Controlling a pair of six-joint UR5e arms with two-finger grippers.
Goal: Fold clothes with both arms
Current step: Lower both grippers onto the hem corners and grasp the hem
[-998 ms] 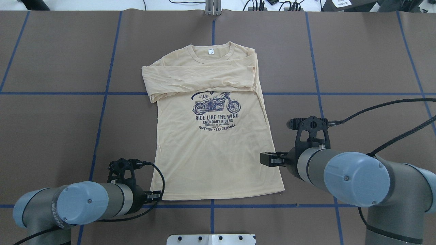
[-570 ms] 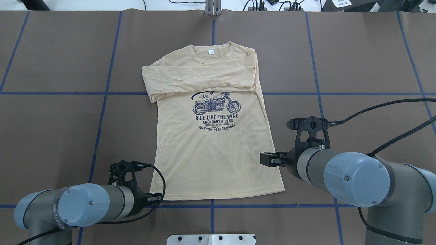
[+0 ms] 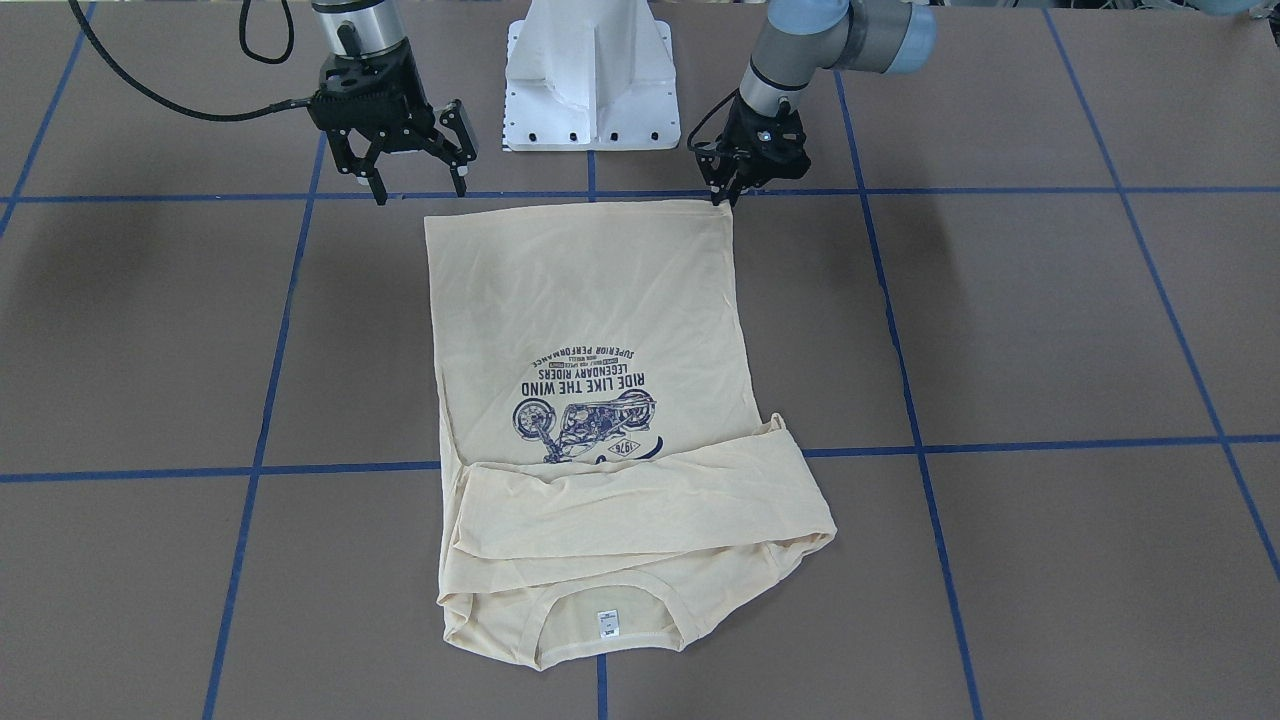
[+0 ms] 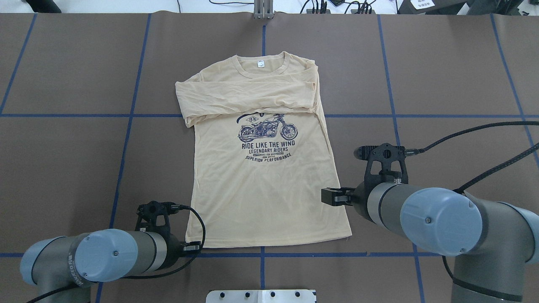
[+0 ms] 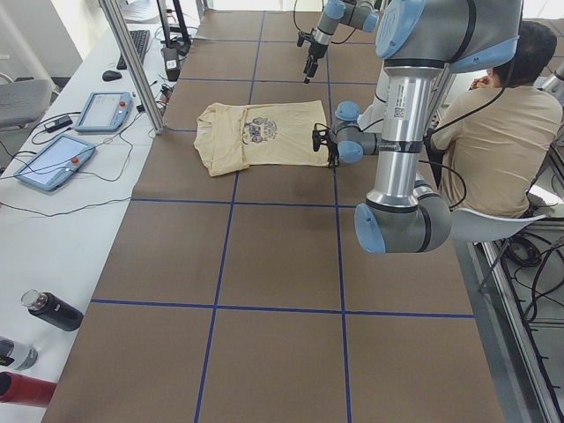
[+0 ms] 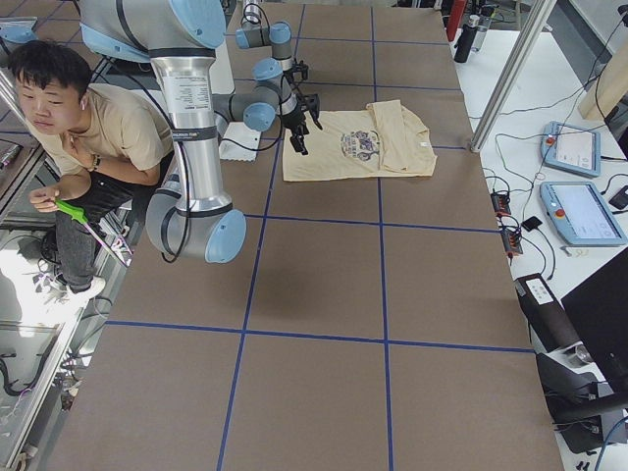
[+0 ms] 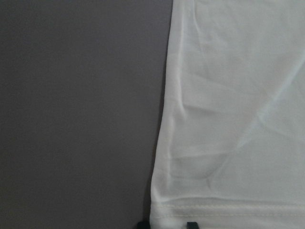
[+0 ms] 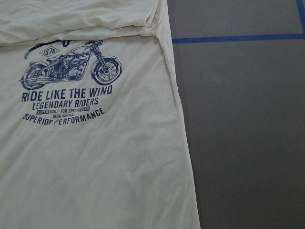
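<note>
The cream-yellow shirt [image 4: 261, 189] lies flat, print up, both sleeves folded across the chest [image 3: 640, 500], collar at the far side. It also shows in the right wrist view [image 8: 95, 167]. My left gripper [image 3: 722, 195] is low at the shirt's near left hem corner. In the left wrist view its fingertips [image 7: 191, 224] stand a little apart on either side of that hem [image 7: 214, 210], so it is open. My right gripper [image 3: 418, 188] is open wide and empty, raised just off the near right hem corner [image 4: 347, 233].
The white pedestal base [image 3: 590, 90] stands just on the near side of the hem. Blue tape lines [image 4: 130, 115] grid the brown table. A seated person [image 5: 493, 141] is beside the robot. Tablets [image 5: 53, 163] and bottles [image 5: 53, 310] lie on a side bench.
My left arm has drawn back a little toward the table's near edge and its gripper has settled at the hem corner. The right arm and the shirt have not moved.
</note>
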